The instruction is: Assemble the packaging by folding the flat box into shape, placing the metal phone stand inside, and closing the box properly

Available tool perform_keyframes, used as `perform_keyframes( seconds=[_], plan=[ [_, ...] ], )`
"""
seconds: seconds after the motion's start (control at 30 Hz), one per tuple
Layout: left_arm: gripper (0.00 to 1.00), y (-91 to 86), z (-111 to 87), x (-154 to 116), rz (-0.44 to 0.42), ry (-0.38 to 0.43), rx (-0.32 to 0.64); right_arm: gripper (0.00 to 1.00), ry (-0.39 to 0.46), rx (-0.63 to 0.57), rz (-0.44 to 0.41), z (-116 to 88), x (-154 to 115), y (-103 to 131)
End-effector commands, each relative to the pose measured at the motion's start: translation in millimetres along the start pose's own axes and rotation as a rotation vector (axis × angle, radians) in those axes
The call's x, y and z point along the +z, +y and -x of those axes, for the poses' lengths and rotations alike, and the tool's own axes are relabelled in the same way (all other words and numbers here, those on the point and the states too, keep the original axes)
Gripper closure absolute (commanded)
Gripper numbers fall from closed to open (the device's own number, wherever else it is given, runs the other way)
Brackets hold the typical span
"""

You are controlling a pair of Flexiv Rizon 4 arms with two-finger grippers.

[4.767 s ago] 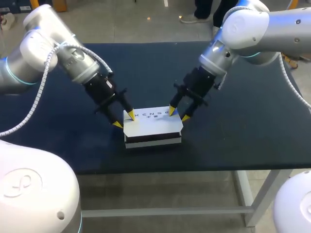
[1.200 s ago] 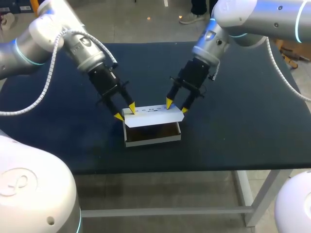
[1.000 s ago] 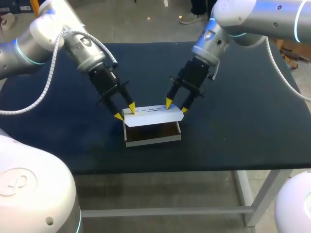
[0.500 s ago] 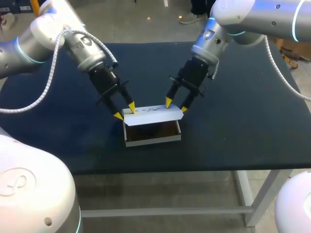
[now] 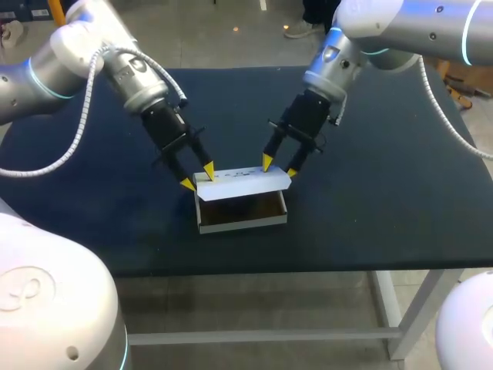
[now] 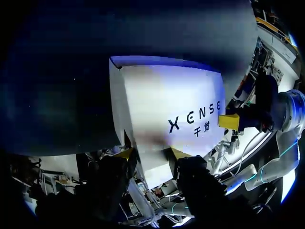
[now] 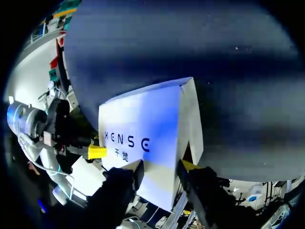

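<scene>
The print I can see is on the white lid (image 5: 243, 183) of the box (image 5: 243, 221). It is one line of dark, widely spaced capital letters (image 6: 194, 116), with two smaller characters (image 6: 200, 129) set just beneath it. Both wrist views show it sharp and easy to read; in the right wrist view the line (image 7: 126, 139) runs close to the fingertips. In the head view it shows only as a faint dark row (image 5: 237, 175), too small to read. The white housing (image 5: 54, 308) at the near left corner carries a raised round emblem (image 5: 32, 295).
</scene>
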State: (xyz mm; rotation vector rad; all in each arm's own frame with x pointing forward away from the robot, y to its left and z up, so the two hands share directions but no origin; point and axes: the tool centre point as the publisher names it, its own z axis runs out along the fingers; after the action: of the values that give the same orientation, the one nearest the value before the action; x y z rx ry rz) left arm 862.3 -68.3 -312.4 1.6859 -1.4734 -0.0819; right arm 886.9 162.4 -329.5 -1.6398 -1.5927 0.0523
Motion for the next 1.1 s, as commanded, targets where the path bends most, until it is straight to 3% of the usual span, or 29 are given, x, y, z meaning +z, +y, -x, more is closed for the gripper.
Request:
perform_keyframes(
  seconds=[0.03, 1.1],
  plan=[
    [0.53, -7.5, -7.4, 3.9, 0.024, -0.008, 0.002, 0.48, -0.004, -0.001, -0.012, -8.4, 2.4, 1.3],
    [0.54, -8.3, -10.2, -5.0, 0.079, 0.014, -0.012, 0.44, -0.011, 0.023, -0.027, -13.2, 0.6, 4.3]
  ],
)
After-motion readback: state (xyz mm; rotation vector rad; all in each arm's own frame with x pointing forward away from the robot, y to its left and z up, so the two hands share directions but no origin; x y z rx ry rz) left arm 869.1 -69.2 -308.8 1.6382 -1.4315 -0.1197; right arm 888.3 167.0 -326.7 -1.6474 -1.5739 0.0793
